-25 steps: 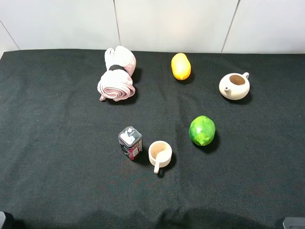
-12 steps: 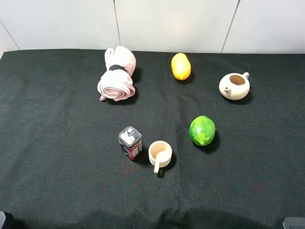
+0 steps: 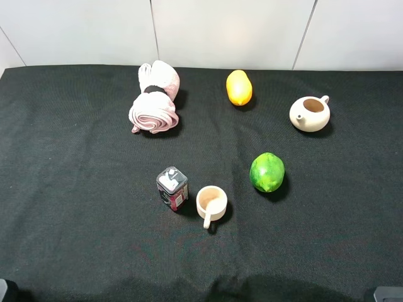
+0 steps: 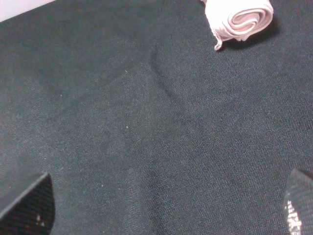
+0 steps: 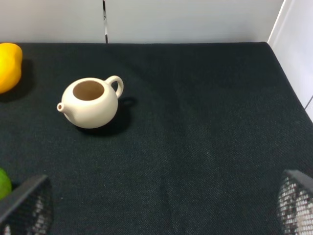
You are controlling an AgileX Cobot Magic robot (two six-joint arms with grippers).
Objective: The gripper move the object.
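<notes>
Carton-moving has not begun: nothing has shifted over the last second. Both grippers, left and right, hang spread wide and empty above bare cloth, well apart from the carton, which stands upright just beside the cup. An approach comes first.

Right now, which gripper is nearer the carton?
Left, likely. The left gripper sits at the near-left corner; the carton stands left of center. The right gripper is at the near-right corner, farther.
</notes>
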